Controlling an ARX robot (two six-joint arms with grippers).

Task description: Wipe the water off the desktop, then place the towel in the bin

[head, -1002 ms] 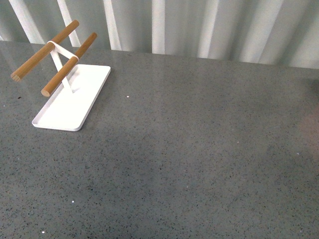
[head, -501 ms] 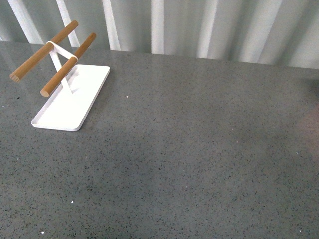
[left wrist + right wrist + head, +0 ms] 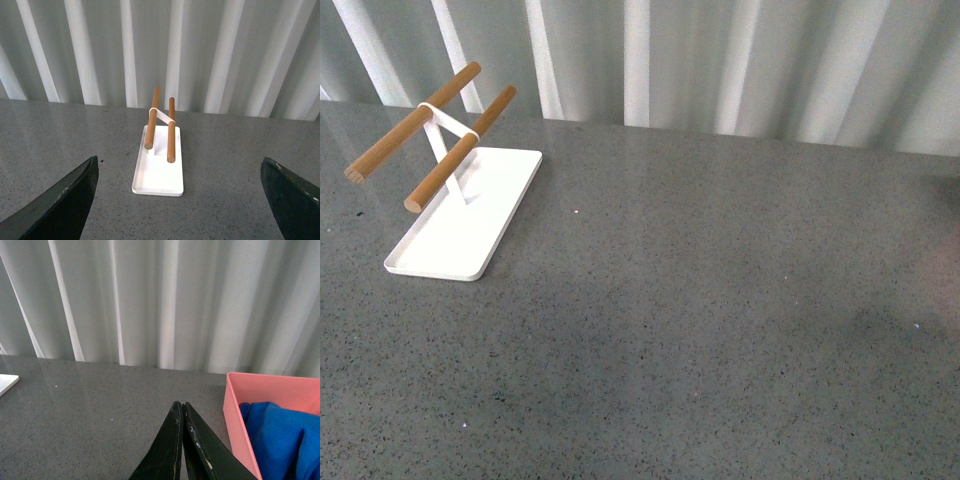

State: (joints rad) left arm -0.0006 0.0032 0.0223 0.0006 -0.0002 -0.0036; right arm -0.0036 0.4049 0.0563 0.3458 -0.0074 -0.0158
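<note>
Towel [image 3: 280, 440] bunched in pink bin [image 3: 240, 412], desktop [image 3: 700, 300] bare of cloth.

Front view: white tray [image 3: 470, 225] with two wooden rods [image 3: 455, 150] at far left, long axis running away and slightly rightward; neither arm visible; sits a touch lower in frame than half a second ago, more of pleated curtain [image 3: 720, 60] showing above the far edge. Left wrist view: left gripper [image 3: 177, 200] spread wide, dark fingers [image 3: 60, 205] at both lower corners, nothing between, aimed at the tray's short end. Right wrist view: right gripper [image 3: 183, 440] pressed shut, tips together, empty, just beside the bin wall; towel crumpled, no clear long axis.
</note>
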